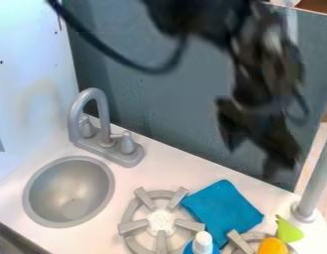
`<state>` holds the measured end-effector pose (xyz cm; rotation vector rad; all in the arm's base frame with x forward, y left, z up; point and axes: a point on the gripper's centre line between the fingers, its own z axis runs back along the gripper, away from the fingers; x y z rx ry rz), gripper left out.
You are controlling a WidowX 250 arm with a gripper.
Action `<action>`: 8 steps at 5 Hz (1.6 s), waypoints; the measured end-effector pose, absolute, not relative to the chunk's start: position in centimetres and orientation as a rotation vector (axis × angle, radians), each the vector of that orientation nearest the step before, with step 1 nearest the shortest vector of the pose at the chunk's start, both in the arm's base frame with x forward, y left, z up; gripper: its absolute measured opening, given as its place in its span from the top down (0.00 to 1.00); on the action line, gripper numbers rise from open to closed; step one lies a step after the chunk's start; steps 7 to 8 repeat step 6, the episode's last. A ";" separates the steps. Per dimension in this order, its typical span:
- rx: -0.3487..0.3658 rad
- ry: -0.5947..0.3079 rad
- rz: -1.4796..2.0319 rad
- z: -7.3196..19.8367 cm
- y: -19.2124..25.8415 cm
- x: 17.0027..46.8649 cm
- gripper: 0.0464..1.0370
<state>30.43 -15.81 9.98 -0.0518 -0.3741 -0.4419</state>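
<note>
The black gripper [251, 161] hangs above the back of the counter [173, 173], its fingers spread well apart with nothing between them. Nearest below, the blue cloth [222, 208] lies between the left burner [133, 227] and the right burner [240, 243], just behind the white-capped bottle [202, 242]. Soft and flat, it would likely pinch best at a raised edge, with fingertips lowered gently, clear of the bottle and both burners.

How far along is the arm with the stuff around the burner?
Done: nothing confirmable; the blue cloth lies on the counter by the burner. In hand: nothing visible; the gripper hangs clear of the cloth, jaws apart. Left: likely all handling of the cloth, green piece and orange piece.
</note>
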 end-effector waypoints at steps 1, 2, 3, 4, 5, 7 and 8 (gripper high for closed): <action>-0.023 -0.141 -0.594 11.2 -14.1 27.2 0.04; 0.025 -0.069 -0.611 12.6 -12.5 25.3 0.04; 0.026 -0.073 -0.612 12.7 -12.5 25.3 0.04; 0.026 -0.073 -0.612 12.7 -12.5 25.3 0.04; 0.026 -0.073 -0.612 12.7 -12.5 25.3 0.04; 0.026 -0.073 -0.612 12.7 -12.5 25.3 0.04; 0.026 -0.073 -0.612 12.7 -12.5 25.3 0.04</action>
